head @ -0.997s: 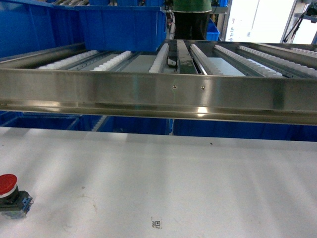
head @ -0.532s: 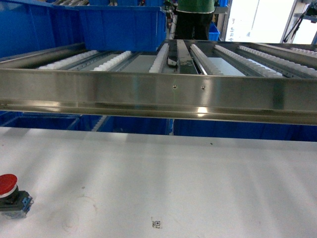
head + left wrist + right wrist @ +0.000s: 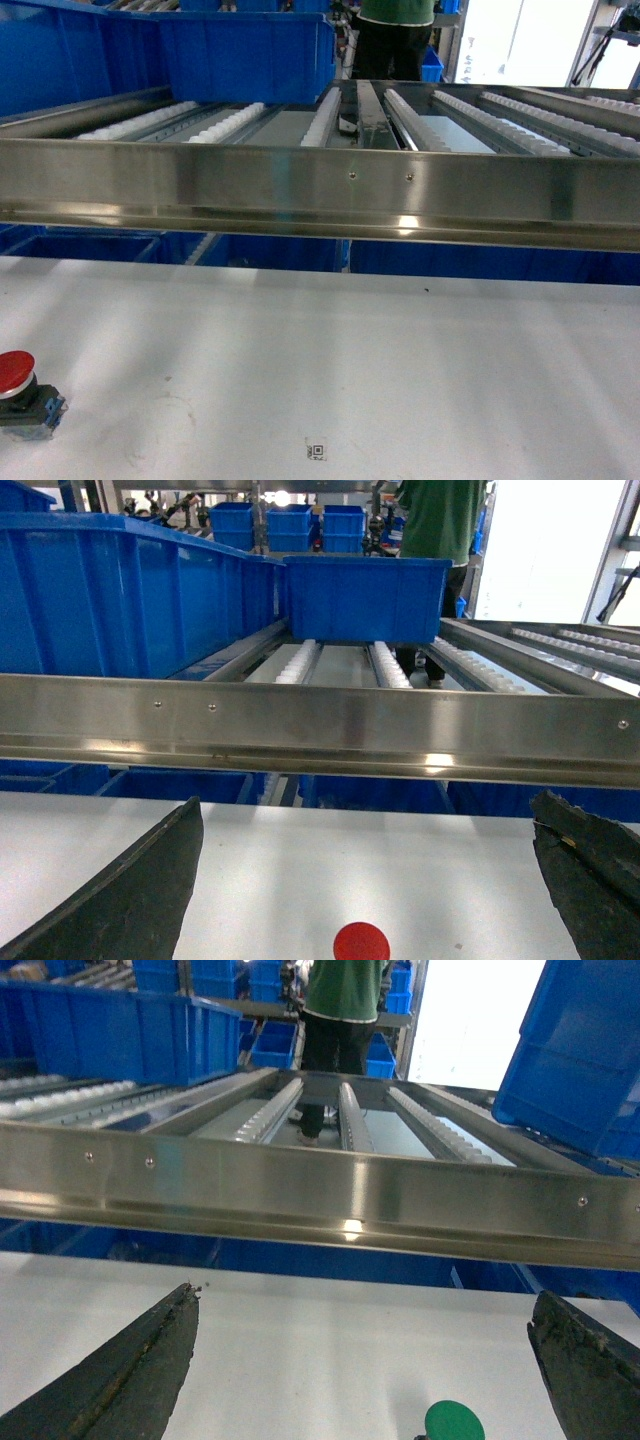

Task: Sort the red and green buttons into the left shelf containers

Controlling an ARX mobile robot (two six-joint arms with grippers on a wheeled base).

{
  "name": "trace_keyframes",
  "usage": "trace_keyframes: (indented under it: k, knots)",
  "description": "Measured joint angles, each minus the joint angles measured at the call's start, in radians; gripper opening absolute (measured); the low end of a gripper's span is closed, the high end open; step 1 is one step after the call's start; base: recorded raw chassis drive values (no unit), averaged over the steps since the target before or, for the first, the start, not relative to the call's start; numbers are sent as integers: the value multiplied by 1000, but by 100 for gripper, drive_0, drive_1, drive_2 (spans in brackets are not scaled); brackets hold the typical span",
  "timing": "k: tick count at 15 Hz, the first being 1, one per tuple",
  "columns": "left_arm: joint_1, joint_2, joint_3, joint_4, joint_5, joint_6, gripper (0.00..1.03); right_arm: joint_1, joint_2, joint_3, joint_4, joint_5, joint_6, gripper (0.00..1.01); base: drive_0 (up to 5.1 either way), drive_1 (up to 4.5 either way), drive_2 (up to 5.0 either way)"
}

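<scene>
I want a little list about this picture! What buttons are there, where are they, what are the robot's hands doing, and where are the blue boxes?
red button: on the white table, far left in the head view; its cap also shows between the left gripper's fingers
green button: on the table, cap seen low in the right wrist view
left gripper: open, empty
right gripper: open, empty
blue bins: up on the shelf, left side
person: in a green top, standing behind the shelf
sorted so far: cannot tell
</scene>
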Motion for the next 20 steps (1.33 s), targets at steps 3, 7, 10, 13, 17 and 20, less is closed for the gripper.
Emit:
trace_keyframes:
  k: [3,7,10,13,17,20]
  knots:
    - [-71,444,37,302,30,-13,98,-68,388,74,174,-64,-21,98,0,0,0]
    - [-191,892,274,345,34,-5,98,-241,749,228,192,-210,-38,98,0,0,0]
    - [-200,986,330,334,38,-26,98,-325,875,344,117,-282,-49,98,0,0,0]
    - [-219,990,336,328,45,-28,98,-374,963,414,31,-343,-67,98,0,0,0]
    - [-217,990,336,328,45,-28,98,-463,1043,465,-55,-421,-66,98,0,0,0]
    - [-217,990,336,327,46,-28,98,-474,1080,482,-77,-446,-59,98,0,0,0]
